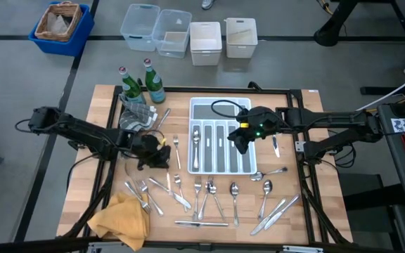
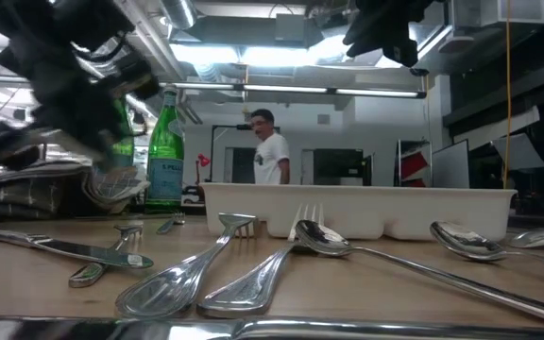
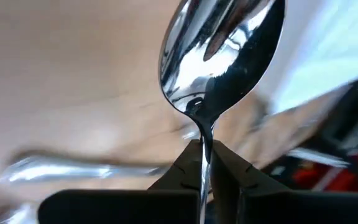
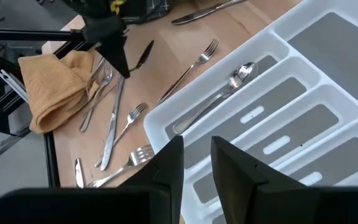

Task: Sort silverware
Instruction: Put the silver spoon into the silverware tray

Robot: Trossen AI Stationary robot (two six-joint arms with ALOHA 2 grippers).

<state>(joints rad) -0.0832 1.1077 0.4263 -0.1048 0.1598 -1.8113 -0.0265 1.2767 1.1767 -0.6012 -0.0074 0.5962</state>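
My left gripper [image 3: 204, 149] is shut on a shiny spoon [image 3: 222, 56] over the table's left middle, left of the white tray [image 1: 253, 163]; the right wrist view shows this gripper [image 4: 122, 65] with the spoon's bowl [image 4: 143, 55] ahead of it. My right gripper [image 4: 196, 149] hovers open above the tray's right half [image 1: 241, 138] with nothing between its fingers. One spoon [image 4: 229, 87] lies in the tray's leftmost slot. Several forks, spoons and knives [image 1: 209, 193] lie flat on the wood along the near side. My left gripper pinches the spoon's neck [image 3: 202, 134], just behind the bowl, between its two fingers. The spoon lies along the fingers: the bowl sticks out past the fingertips and the handle runs back between them. The fingers slant down toward the tray. The bowl is clear of the table.
Two green bottles [image 1: 133, 86] and a grey cloth [image 1: 138, 118] stand at the far left of the table, a yellow cloth [image 1: 121, 218] at the near left corner. A knife [image 1: 275, 146] lies right of the tray. Bins [image 1: 188, 35] sit beyond the far edge; a person [image 2: 270, 146] stands in the room behind.
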